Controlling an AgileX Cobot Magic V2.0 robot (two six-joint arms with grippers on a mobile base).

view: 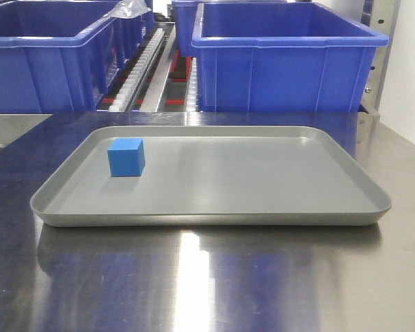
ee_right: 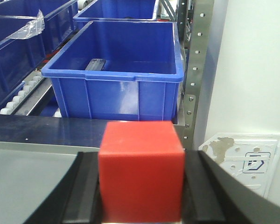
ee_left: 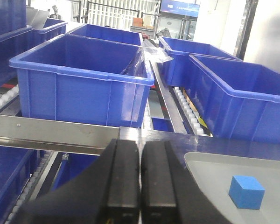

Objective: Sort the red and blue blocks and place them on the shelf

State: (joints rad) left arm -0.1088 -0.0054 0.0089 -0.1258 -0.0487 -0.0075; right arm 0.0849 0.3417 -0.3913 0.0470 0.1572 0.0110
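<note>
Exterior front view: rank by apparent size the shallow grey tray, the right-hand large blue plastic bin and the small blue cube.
1. shallow grey tray: largest in frame, but nearer the camera, so true rank against the bin is unsure.
2. large blue plastic bin.
3. small blue cube: clearly smallest.

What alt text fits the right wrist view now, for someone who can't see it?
A red block fills the lower centre, clamped in the right tool. Beyond it a large blue bin sits on the shelf, and a corner of the grey tray shows at lower left.
</note>
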